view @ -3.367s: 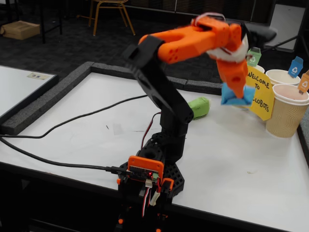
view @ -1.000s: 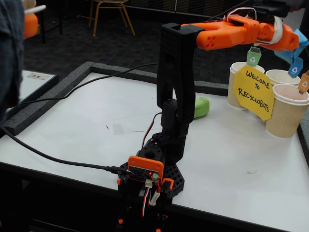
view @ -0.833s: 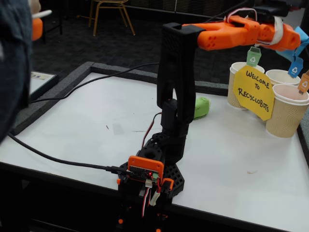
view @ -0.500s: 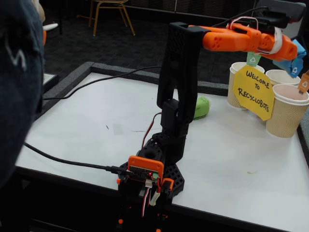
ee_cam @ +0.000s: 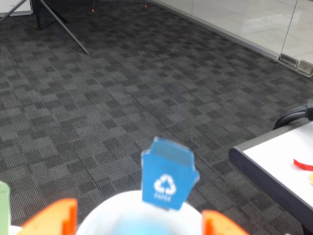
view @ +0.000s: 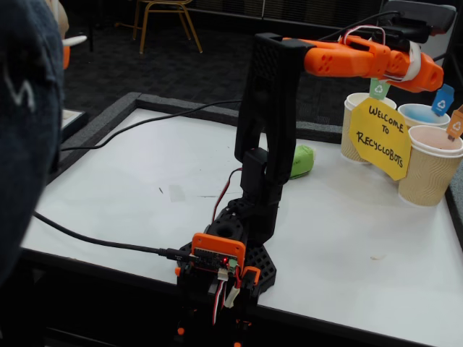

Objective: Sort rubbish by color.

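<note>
The blue rubbish lies inside the paper cup with the blue tag, filling its mouth with blue. My gripper hangs just above that cup at the end of the outstretched orange arm. In the wrist view the gripper is open, its orange fingertips spread to either side of the cup's white rim, with the blue tag standing behind. The green rubbish rests on the white table behind the arm's black column.
A yellow "Welcome to Recyclobots" sign leans on the cups. A green-tagged cup and an orange-tagged cup flank the blue one. Black foam borders the table. A cable crosses it. A person's dark sleeve fills the left edge.
The arm carried the blue lump from beside the sign up to the cups. Half a second ago it was still in the gripper; now it lies in the blue-tagged cup.
</note>
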### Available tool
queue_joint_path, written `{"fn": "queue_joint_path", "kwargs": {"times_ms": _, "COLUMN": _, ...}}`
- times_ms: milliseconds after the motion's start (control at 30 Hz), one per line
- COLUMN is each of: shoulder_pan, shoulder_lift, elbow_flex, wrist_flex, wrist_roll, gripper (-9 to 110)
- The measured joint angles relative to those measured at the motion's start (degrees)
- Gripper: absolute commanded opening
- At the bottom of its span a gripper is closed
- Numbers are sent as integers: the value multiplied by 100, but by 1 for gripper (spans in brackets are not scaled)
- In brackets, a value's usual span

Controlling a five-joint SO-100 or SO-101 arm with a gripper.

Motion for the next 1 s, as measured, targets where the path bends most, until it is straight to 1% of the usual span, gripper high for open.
{"fn": "queue_joint_path", "kwargs": {"times_ms": 67, "shoulder_pan": 0, "shoulder_lift": 0, "elbow_flex": 0, "wrist_flex": 0, "wrist_roll": 0, "gripper": 15}}
{"fn": "queue_joint_path", "kwargs": {"times_ms": 167, "shoulder_pan": 0, "shoulder_lift": 0, "elbow_flex": 0, "wrist_flex": 79, "wrist_roll": 0, "gripper": 4}}
{"fn": "queue_joint_path", "kwargs": {"times_ms": 233, "shoulder_pan": 0, "shoulder_lift": 9, "elbow_flex": 0, "wrist_flex": 316, "wrist_roll": 0, "gripper": 0}}
{"fn": "queue_joint_path", "kwargs": {"times_ms": 367, "shoulder_pan": 0, "shoulder_lift": 237, "elbow_flex": 0, "wrist_flex": 1230, "wrist_roll": 132, "gripper": 0}}
{"fn": "queue_joint_path", "kwargs": {"times_ms": 467, "shoulder_pan": 0, "shoulder_lift": 765, "elbow_flex": 0, "wrist_flex": 2153, "wrist_roll": 334, "gripper": 0}}
{"fn": "queue_joint_path", "kwargs": {"times_ms": 633, "shoulder_pan": 0, "shoulder_lift": 2197, "elbow_flex": 264, "wrist_flex": 3463, "wrist_roll": 598, "gripper": 0}}
{"fn": "queue_joint_path", "kwargs": {"times_ms": 1000, "shoulder_pan": -62, "shoulder_lift": 5423, "elbow_flex": 1389, "wrist_flex": 5493, "wrist_roll": 1178, "gripper": 0}}
